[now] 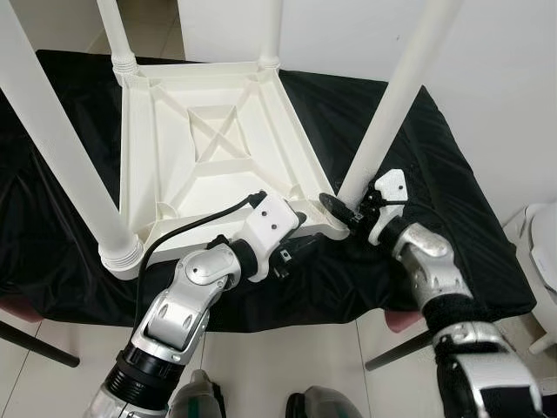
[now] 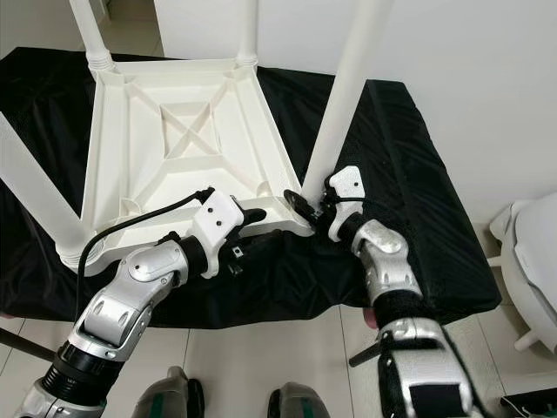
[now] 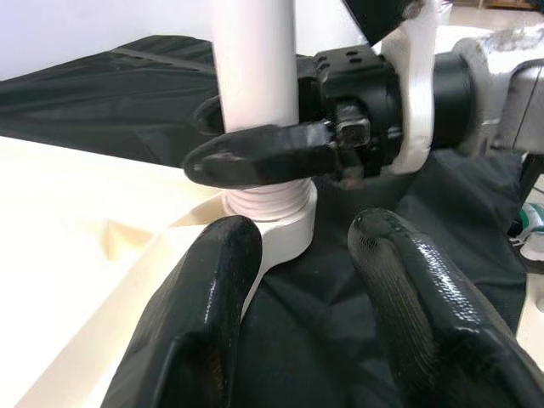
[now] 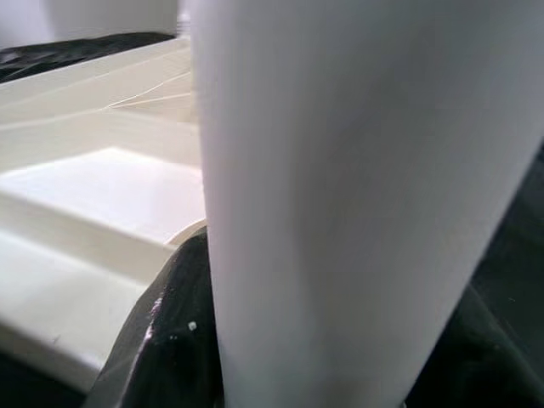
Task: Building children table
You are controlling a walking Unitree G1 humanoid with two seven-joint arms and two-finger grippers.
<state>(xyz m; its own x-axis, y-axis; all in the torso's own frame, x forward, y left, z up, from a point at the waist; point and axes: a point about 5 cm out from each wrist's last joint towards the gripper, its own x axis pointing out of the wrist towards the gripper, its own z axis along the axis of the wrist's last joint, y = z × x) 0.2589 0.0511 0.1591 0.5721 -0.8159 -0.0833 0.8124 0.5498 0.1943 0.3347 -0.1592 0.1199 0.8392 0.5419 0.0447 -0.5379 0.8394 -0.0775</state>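
Note:
A white plastic children's table (image 1: 209,139) lies upside down on a black cloth, with its legs pointing up. My right gripper (image 1: 344,209) is shut on the base of the near-right leg (image 1: 396,96), just above its threaded socket at the table's corner. In the left wrist view one of its black fingers (image 3: 263,153) crosses the leg (image 3: 253,68). The right wrist view looks close onto that leg (image 4: 365,170). My left gripper (image 1: 305,246) is open at the same corner, one finger over the table's rim and the other over the cloth.
The black cloth (image 1: 452,218) covers a low surface that ends at the tiled floor in front of me. The near-left leg (image 1: 52,139) rises close on the left. A white object (image 1: 544,252) stands at the right beside the wall.

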